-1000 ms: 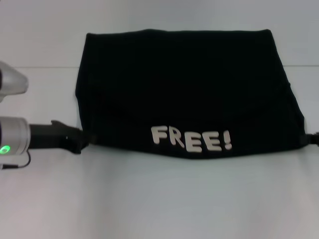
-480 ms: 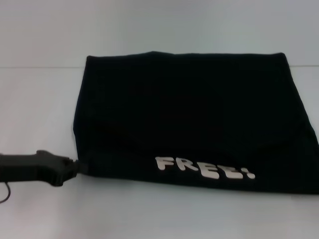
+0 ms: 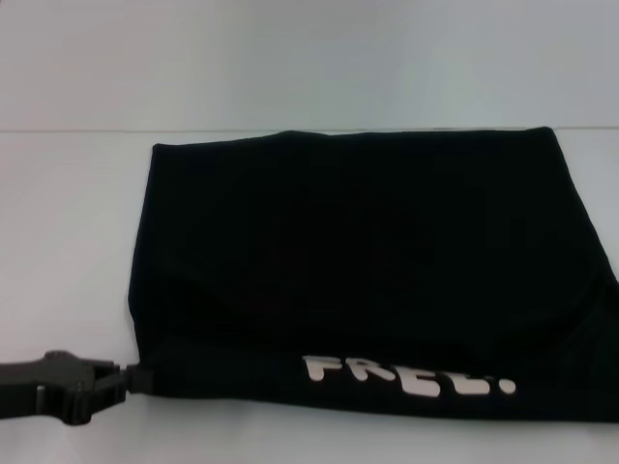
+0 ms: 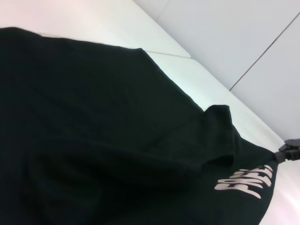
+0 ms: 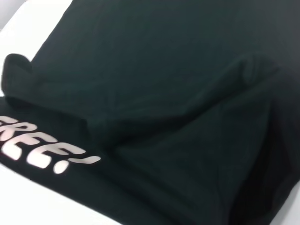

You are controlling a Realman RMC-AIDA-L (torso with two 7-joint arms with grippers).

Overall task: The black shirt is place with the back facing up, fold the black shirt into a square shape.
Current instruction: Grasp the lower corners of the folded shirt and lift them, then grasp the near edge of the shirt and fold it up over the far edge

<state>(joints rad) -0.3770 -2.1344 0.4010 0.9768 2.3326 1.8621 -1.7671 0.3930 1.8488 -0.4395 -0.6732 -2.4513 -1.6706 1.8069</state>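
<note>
Head view gives us one white table (image 3: 290, 68) with one black shirt (image 3: 368, 261) spread across its middle and reaching past the right edge of the picture. Our largest thing after the table, the shirt lies folded into a broad, roughly rectangular shape, with a doubled layer along its near edge. On that near strip we read pale block letters, "FREE!" (image 3: 406, 379), running along the hem; the right wrist view shows "REE!" clearly. We count one printed word and no other writing.

Our left gripper (image 3: 124, 379) sits low at the shirt's near left corner, its jaws narrow and pinched on the fabric there. In the left wrist view we see the right gripper (image 4: 287, 151) at the near right corner beside the lettering, touching the cloth; whether its jaws are closed we cannot tell.
</note>
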